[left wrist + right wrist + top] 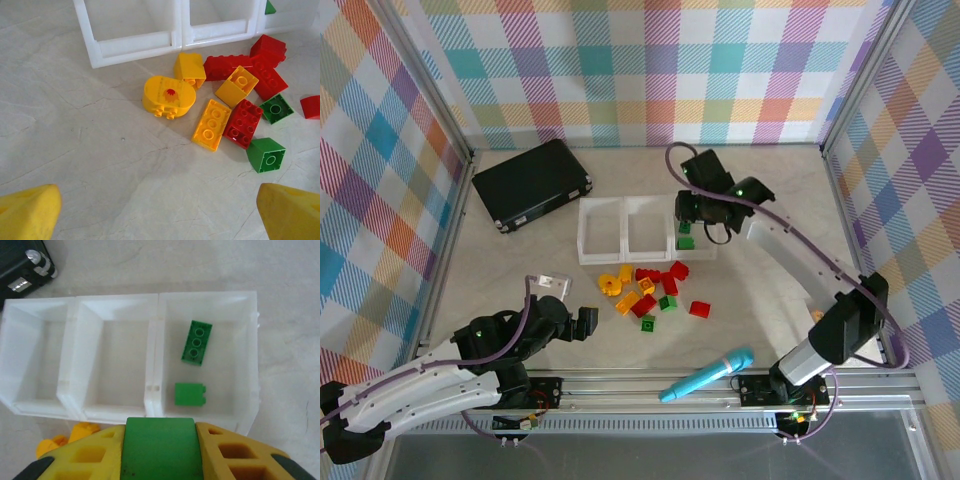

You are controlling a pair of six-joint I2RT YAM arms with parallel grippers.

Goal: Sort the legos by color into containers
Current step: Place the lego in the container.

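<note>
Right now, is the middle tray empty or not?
Empty: the middle tray shows a bare floor in the right wrist view; two green bricks lie in the right tray.

A flat black rectangular hard case [532, 185] [22, 265] with silver latches lay askew on the pale marbled tabletop [500, 280], near the far left corner. A long teal plastic microphone-shaped toy [708, 375] lay slantwise at the near edge, beside the ribbed aluminium rail [620, 386]. Pastel plaid cloth walls [650, 70] enclosed three sides.
</note>
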